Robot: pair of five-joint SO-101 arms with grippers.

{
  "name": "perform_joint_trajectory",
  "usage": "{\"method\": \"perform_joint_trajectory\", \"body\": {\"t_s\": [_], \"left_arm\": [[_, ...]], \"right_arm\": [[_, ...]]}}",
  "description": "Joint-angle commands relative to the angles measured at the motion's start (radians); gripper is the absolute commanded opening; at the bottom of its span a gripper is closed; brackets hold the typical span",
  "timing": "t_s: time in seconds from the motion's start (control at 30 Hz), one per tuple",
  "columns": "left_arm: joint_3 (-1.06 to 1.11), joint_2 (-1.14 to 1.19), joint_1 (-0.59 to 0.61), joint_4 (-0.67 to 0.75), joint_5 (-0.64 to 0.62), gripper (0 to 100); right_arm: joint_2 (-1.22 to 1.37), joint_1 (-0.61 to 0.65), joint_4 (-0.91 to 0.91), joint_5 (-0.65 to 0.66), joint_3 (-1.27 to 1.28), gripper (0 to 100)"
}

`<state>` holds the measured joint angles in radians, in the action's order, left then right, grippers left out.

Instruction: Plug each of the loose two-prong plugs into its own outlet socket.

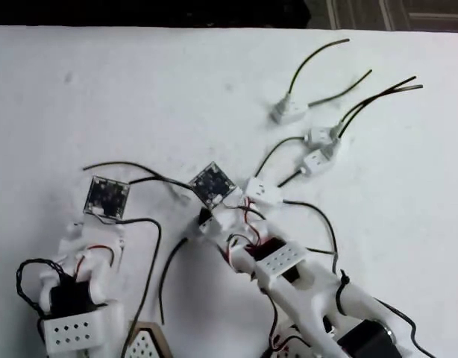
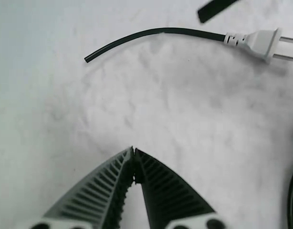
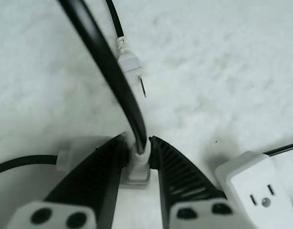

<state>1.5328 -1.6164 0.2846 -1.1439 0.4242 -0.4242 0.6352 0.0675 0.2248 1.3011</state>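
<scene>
My right gripper (image 3: 137,140) is shut on a white two-prong plug (image 3: 137,168), whose black cord rises between the fingers. It sits low over the table beside a white block (image 3: 72,152) with a cord. A white outlet socket (image 3: 254,183) lies close by, and a loose white plug (image 3: 130,61) lies farther off. In the high view the right gripper (image 1: 214,222) is near a white socket (image 1: 262,192). My left gripper (image 2: 133,151) is shut and empty above bare table, with a loose plug (image 2: 261,43) lying off to one side.
Three more white sockets (image 1: 289,112) (image 1: 318,136) (image 1: 316,160) with black cords lie at the back right. Two dark square circuit boards sit on the arms, with black cords (image 1: 162,283) trailing between the arms. The table's far left is open.
</scene>
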Motion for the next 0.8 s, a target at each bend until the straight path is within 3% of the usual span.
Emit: {"method": "perform_joint_trajectory", "body": {"t_s": [0.0, 0.1, 0.27, 0.47, 0.6, 0.77], "left_arm": [[-0.003, -0.007, 0.002, -0.005, 0.009, 2], [-0.003, -0.007, 0.001, -0.005, 0.009, 2], [-0.003, -0.007, -0.001, -0.005, 0.009, 2], [-0.003, -0.007, -0.001, -0.005, 0.009, 2], [-0.003, -0.007, -0.001, -0.005, 0.009, 2], [-0.003, -0.007, -0.001, -0.005, 0.009, 2]], "right_arm": [[-0.056, -0.018, 0.004, 0.015, -0.006, 2.2], [-0.117, -0.015, 0.059, 0.012, -0.011, 4.2], [-0.229, -0.013, 0.17, -0.078, -0.011, 15.9], [-0.263, -0.013, 0.188, -0.084, -0.009, 10.5], [-0.213, -0.013, 0.186, -0.078, -0.009, 1.9], [-0.148, -0.019, 0.188, -0.077, -0.009, 1.6]]}}
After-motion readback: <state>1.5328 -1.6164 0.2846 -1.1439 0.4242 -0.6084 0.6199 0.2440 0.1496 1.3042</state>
